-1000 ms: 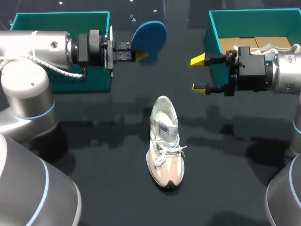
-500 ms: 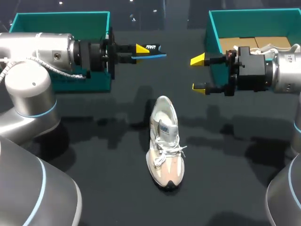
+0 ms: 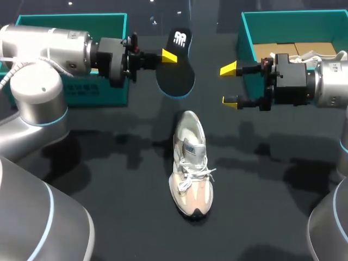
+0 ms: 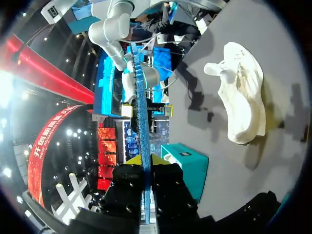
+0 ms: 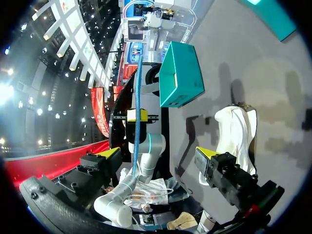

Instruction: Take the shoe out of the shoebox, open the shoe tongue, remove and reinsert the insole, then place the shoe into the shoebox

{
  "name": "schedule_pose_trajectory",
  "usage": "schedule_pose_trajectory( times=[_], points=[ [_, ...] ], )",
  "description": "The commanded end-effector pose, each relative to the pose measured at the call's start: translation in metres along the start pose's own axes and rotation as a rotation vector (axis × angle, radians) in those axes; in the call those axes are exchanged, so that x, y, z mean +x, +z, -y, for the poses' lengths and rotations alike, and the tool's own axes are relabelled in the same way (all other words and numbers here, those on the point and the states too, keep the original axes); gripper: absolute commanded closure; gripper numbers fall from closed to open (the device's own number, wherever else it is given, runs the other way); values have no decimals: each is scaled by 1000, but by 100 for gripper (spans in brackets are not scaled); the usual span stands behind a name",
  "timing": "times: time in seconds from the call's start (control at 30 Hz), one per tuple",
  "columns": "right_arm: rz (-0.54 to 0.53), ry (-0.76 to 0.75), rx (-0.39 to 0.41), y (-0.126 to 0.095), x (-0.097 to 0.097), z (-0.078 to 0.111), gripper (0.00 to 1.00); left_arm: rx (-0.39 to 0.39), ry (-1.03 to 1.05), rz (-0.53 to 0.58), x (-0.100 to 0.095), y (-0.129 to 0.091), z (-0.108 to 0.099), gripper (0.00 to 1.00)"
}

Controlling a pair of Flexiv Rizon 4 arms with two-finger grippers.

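The white and beige shoe (image 3: 190, 163) lies on the dark table's middle, toe toward the front edge, heel opening empty. My left gripper (image 3: 168, 55) is shut on the insole (image 3: 175, 68), held in the air behind the shoe with its black upper face toward the head camera. In the left wrist view the insole (image 4: 139, 97) stands edge-on between the fingers of that gripper (image 4: 145, 160), and the shoe (image 4: 241, 95) lies off to the side. My right gripper (image 3: 229, 84) hangs open and empty beside the shoebox (image 3: 247, 35). The right wrist view shows its gripper (image 5: 158, 152), the insole (image 5: 137, 97) and shoe (image 5: 236, 131) ahead.
The teal shoebox at the back right holds brown paper (image 3: 296, 50). A second teal box part (image 3: 117, 24) stands at the back left, behind my left arm. Bare table surrounds the shoe on all sides.
My left wrist has rolled, turning the insole from blue underside up, through edge-on, to black top face up. The right arm and the shoe have not moved.
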State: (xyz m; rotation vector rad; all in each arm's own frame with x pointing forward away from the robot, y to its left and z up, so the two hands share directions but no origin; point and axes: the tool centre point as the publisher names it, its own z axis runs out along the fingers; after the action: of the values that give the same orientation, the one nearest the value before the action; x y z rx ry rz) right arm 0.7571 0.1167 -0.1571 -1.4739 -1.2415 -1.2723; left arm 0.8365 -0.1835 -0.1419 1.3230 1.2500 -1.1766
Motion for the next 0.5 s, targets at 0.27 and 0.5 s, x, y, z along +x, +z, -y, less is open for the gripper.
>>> schedule_pose_trajectory(
  times=[0.27,0.5],
  points=[
    [2,1,-2,1,0,0,0,-41,116,-40,8,8,5,100],
    [2,1,-2,1,0,0,0,-46,93,-5,7,10,8,100]
  ],
)
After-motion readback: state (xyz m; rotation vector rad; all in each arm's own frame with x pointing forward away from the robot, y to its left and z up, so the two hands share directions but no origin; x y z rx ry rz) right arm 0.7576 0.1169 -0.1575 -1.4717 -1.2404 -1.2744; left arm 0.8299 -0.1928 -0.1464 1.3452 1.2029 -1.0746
